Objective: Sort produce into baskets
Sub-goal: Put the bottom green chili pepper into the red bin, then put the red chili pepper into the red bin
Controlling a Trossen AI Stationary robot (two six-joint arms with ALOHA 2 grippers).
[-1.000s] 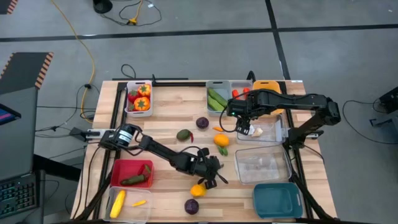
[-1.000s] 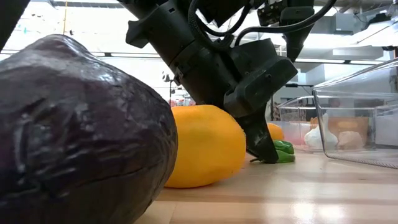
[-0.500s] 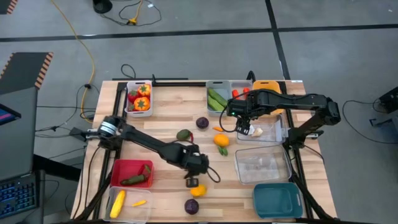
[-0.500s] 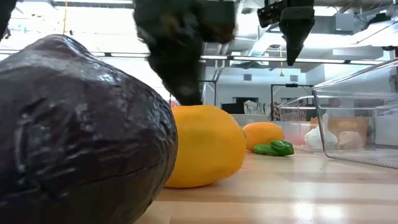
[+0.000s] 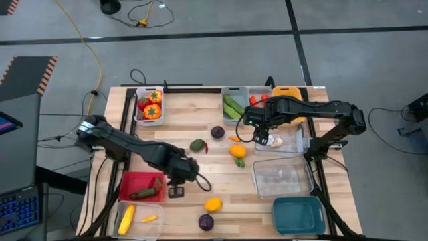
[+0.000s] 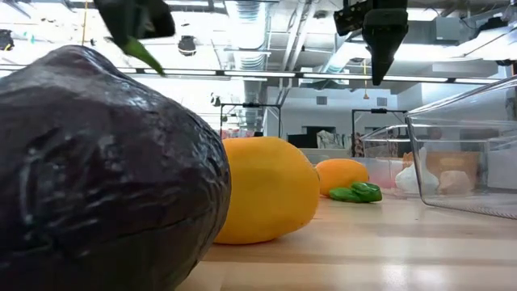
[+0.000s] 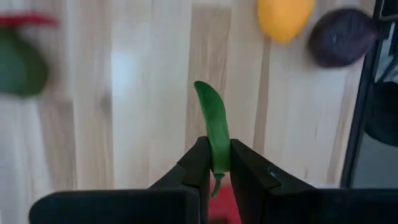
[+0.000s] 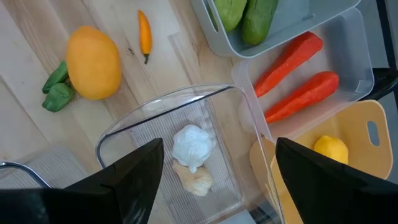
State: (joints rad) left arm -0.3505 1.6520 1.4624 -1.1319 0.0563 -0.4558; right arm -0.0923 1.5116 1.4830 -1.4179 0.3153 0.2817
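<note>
Green pepper (image 7: 212, 127) pinched in left gripper (image 7: 216, 163) beside red basket (image 5: 134, 182); right gripper (image 8: 214, 163) spread over clear basket (image 8: 137, 127)

Pale wood-plank table (image 5: 194, 120) — glossy purple round (image 6: 97, 178), smooth plastic-looking lemon (image 6: 271, 190)

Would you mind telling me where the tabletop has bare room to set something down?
Bare wood runs between the white basket of peppers and the grey basket of cucumbers. Another free patch lies between the lemon and the clear basket. It is crowded mid-table around the orange fruit, avocado and purple round.
</note>
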